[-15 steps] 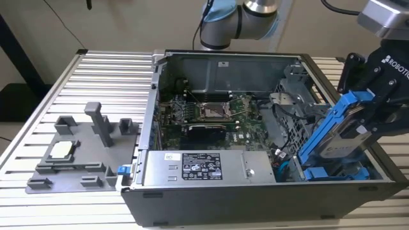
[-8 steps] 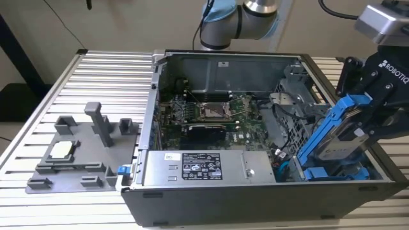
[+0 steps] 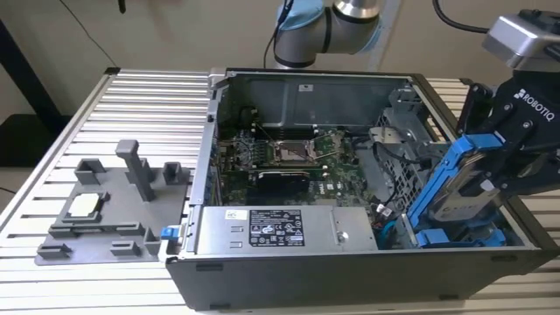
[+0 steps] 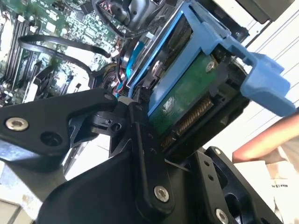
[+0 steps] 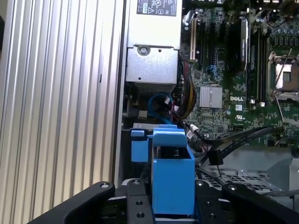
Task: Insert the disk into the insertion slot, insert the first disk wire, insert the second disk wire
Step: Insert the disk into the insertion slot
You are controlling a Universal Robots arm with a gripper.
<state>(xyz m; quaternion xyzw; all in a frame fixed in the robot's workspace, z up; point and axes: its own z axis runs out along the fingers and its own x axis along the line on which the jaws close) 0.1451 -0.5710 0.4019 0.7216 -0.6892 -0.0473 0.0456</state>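
The gripper [image 3: 503,174] was clamped on the disk [image 3: 450,197], holding it tilted, lower edge inside the open computer case [image 3: 350,279]. Directly under it lay another blue carrier [image 3: 460,237], with black cables [image 5: 233,140] just beside. The case's side wall stood close, leaving little room.
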